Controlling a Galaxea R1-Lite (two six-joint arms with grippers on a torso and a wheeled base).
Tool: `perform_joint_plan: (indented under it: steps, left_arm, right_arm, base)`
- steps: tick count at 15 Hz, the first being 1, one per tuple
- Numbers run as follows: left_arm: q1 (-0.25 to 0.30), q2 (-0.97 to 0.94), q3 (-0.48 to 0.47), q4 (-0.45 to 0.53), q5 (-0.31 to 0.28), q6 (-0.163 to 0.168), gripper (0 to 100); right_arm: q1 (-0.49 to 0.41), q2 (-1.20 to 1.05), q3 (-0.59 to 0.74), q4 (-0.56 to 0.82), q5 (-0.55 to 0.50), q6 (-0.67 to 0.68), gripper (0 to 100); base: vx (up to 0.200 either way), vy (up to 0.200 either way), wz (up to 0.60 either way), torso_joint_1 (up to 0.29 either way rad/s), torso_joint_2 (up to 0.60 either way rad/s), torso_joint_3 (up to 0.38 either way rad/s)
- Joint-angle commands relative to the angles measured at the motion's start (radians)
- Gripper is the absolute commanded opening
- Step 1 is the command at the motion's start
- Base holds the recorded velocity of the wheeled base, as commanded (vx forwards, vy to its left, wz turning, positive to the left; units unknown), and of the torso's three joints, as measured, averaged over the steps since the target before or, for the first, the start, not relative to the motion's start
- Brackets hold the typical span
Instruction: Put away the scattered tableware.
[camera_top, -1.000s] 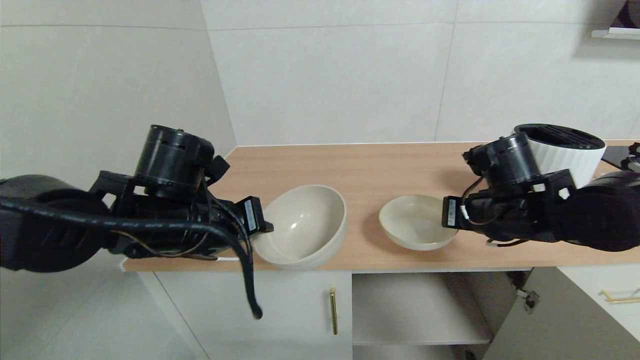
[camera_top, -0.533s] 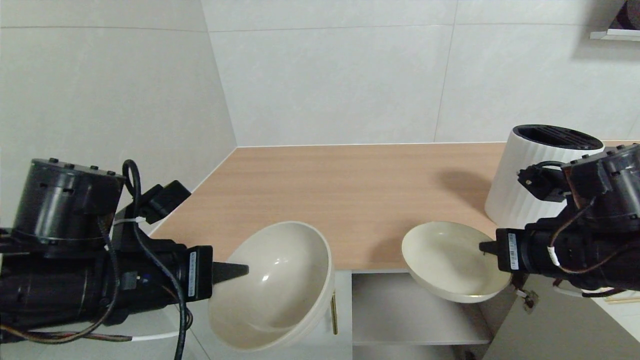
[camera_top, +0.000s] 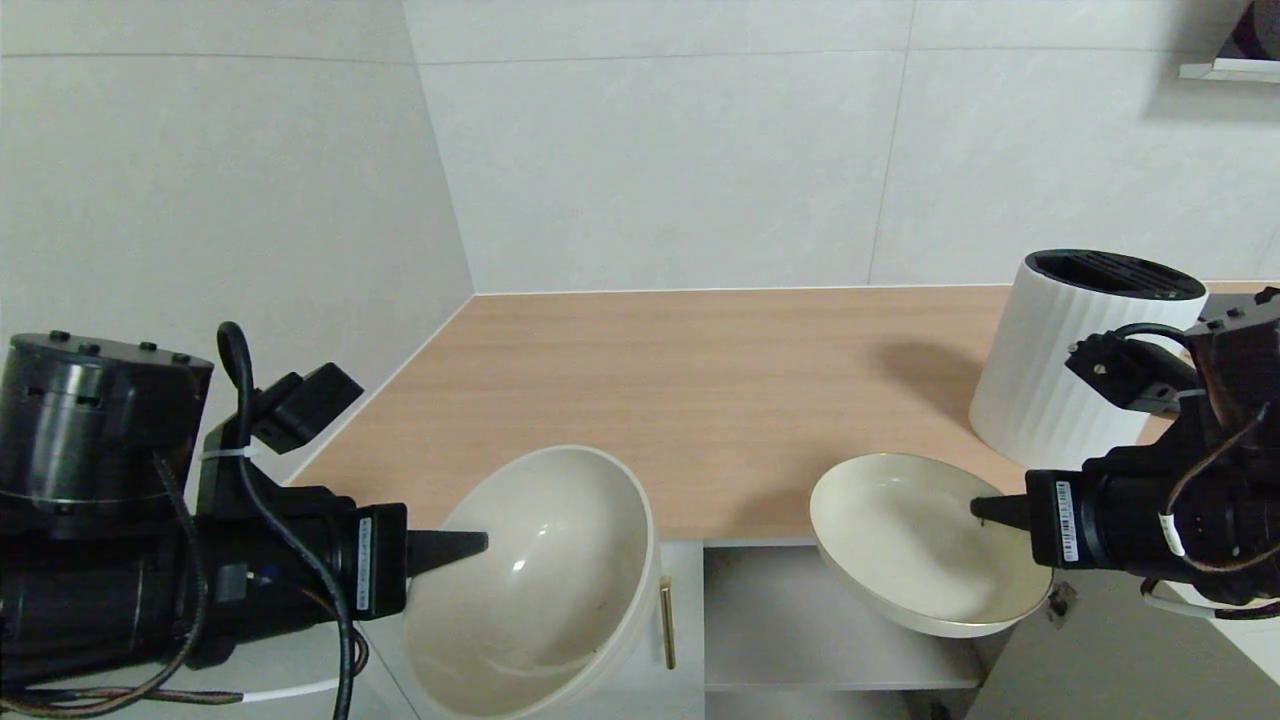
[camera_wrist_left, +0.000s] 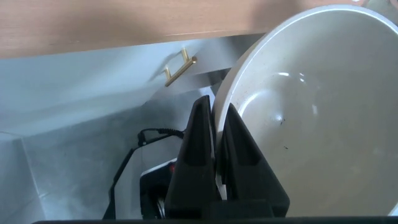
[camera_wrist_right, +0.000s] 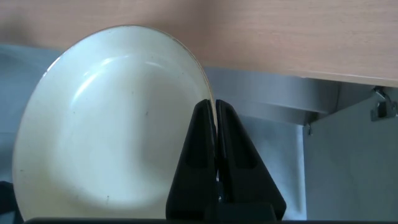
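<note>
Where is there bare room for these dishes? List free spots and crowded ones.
Free: the counter from the left wall to the canister; the open shelf under it, right of the handle. Crowded: around the canister, and off the front edge, where the left pincer holds the bowl and the right pincer the plate.

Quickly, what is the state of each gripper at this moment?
Left gripper: closed on the rim of the large bowl.
Right gripper: closed on the rim of the shallow bowl.
</note>
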Motion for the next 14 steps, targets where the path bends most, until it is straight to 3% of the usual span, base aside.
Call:
perform_joint_plan:
  steps: [1, 3, 9, 14]
  left_arm:
    - [-0.002, 0.017, 0.0, -0.001, 0.0, 0.0, 0]
    - [-0.002, 0.019, -0.002, -0.001, 0.0, 0.0, 0]
    - [-0.002, 0.028, -0.005, -0.003, 0.005, 0.0, 0]
    - [-0.002, 0.03, -0.003, -0.003, 0.006, 0.018, 0]
  right_arm:
    - [0.0, -0.003, 0.002, 0.0, 0.0, 0.0, 0]
    - [-0.003, 0.003, 0.006, -0.002, -0.002, 0.0, 0]
    - [-0.01, 0.011, 0.015, -0.008, -0.006, 0.002, 0]
    - [-0.01, 0.032, 0.015, -0.008, -0.008, 0.0, 0]
  base:
    - [0.0, 0.0, 0.0, 0.0, 0.0, 0.0]
    - [0.0, 0.0, 0.0, 0.0, 0.0, 0.0]
    - [-0.2, 0.0, 0.0, 0.003, 0.0, 0.002]
    - [0.0, 0.0, 0.0, 0.0, 0.0, 0.0]
